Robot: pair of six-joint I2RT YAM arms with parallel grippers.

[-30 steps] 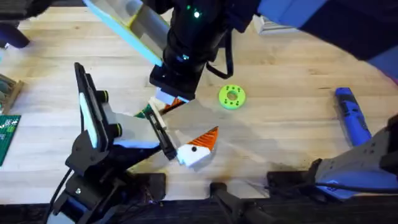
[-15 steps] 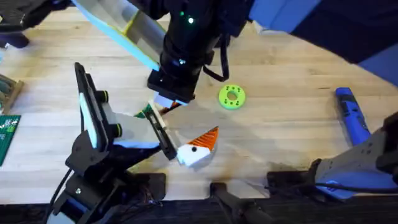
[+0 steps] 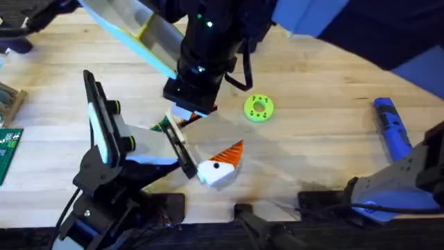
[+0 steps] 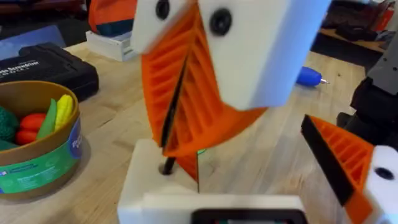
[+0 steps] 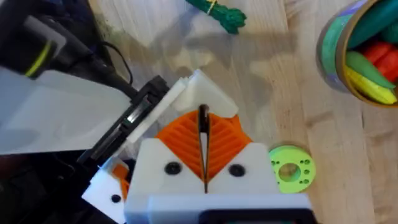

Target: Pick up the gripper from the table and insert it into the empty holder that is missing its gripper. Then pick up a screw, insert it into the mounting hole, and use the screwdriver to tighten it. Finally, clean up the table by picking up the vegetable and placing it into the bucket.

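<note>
Two arms over one wooden desk (image 3: 319, 76); we list as follows.

Surroundings: a black rectangular case (image 4: 46, 65) at the back of the desk. A green circuit board (image 3: 7, 154) at the desk's left edge. The right arm reaches across the middle, large and dark under the overhead camera. It hides the desk behind it and part of the vegetable (image 5: 217, 11).

Right gripper (image 5: 203, 124): white fingers with orange ribbed pads. The pads are pressed together, with only a thin dark line between them. We cannot tell whether anything is pinched there. It hangs tips down just above the white front block of the left arm.

Left gripper (image 3: 220, 165): near the desk's front centre. In its wrist view we see one orange-padded finger (image 4: 339, 163) beside the white block. We cannot tell how far it is spread.

Task items:
- Lime-green disc (image 3: 259, 107): flat on the desk just right of the right gripper, with a large centre hole ringed by small holes.
- Screwdriver (image 3: 392, 132): bright blue, lying at the far right, well apart.
- Vegetable: dark green and leafy, on the desk beside the left arm.
- Bucket (image 4: 37, 149): mustard wall, with red, yellow and green toy pieces inside.
</note>
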